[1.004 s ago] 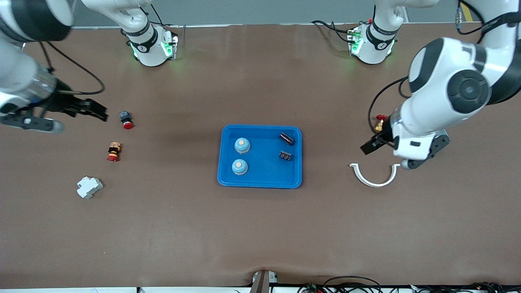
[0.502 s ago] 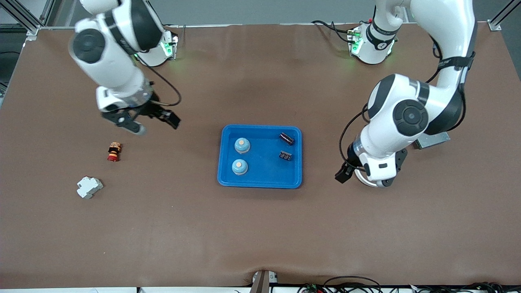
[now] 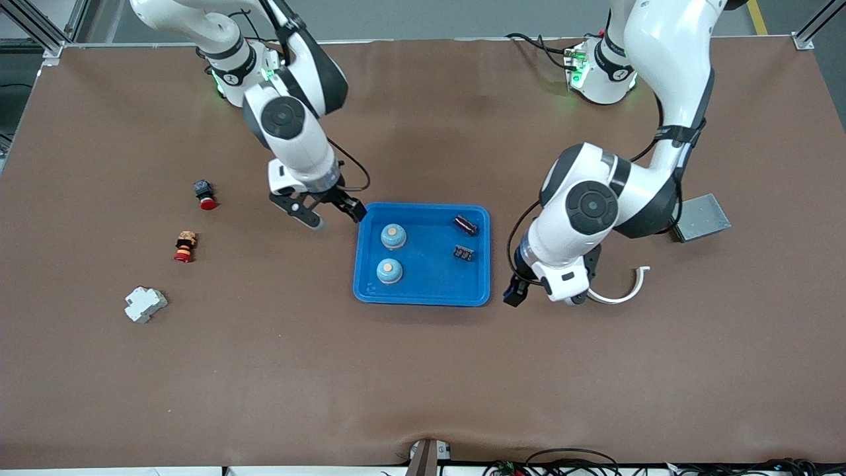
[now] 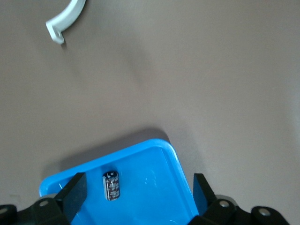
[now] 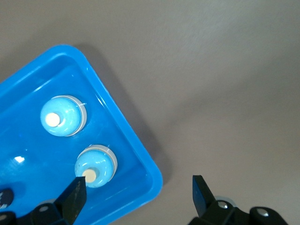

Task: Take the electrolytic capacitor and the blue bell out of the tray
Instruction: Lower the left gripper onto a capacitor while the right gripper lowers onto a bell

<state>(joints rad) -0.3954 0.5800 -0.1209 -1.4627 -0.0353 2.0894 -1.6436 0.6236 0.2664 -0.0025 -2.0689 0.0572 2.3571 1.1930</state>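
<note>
Hovering over the bare table just off the blue tray [image 3: 423,296], at the tray's corner toward its own end, my right gripper [image 3: 332,216] has its fingers spread with nothing between them. From the right wrist view I see the two bells inside the tray [image 5: 140,140], and the nearer bell [image 5: 96,166] sits close to that corner, beside one spread finger rather than between the pair. In the front view that bell [image 3: 393,236] lies farther from the camera than the other bell [image 3: 389,271]; both stand upright in the tray's half toward the right arm.

My left gripper [image 3: 543,292] hangs over the table just outside the tray's corner nearest the camera on the left arm's side, fingers also apart and empty. The left wrist view shows one capacitor [image 4: 111,184] lying on the tray floor between the two finger tips as seen from above, well below them. From the front I count two capacitors, the cylindrical one [image 3: 466,225] and a second capacitor [image 3: 464,252] nearer the camera, both in the tray. A white curved clip [image 3: 621,291] lies beside the left gripper.
</note>
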